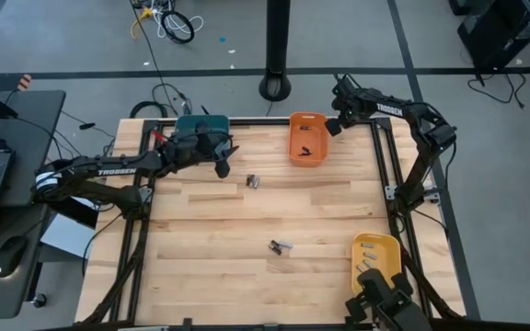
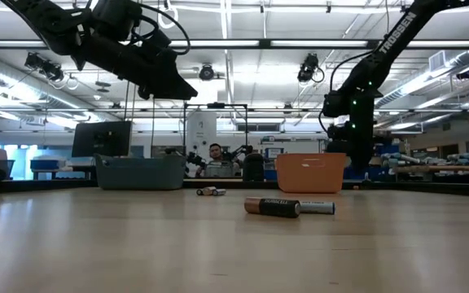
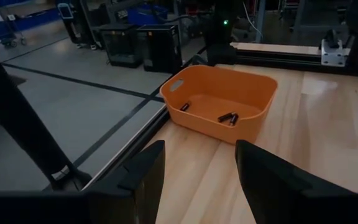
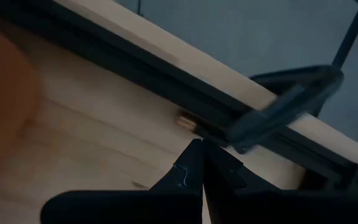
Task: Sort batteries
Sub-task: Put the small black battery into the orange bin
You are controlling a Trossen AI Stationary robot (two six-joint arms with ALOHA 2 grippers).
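Note:
Two pairs of batteries lie loose on the wooden table: a small pair point(image 1: 254, 181) point(image 2: 210, 192) and a dark one beside a silvery one point(image 1: 281, 246) point(image 2: 273, 207). More lie in the orange bin point(image 1: 306, 138) point(image 3: 227, 117) and the yellow bin point(image 1: 375, 257). My left gripper point(image 1: 221, 165) point(image 3: 197, 168) hangs open above the table, beside the teal bin point(image 1: 201, 129), with nothing between its fingers. My right gripper point(image 1: 334, 124) point(image 4: 201, 149) is shut and empty, at the far edge just right of the orange bin.
The teal bin and the orange bin stand along the far edge, the yellow bin at the near right corner. Black frame rails point(image 1: 380, 165) run along the table's sides. A person point(image 2: 216, 155) sits in the room beyond the far edge.

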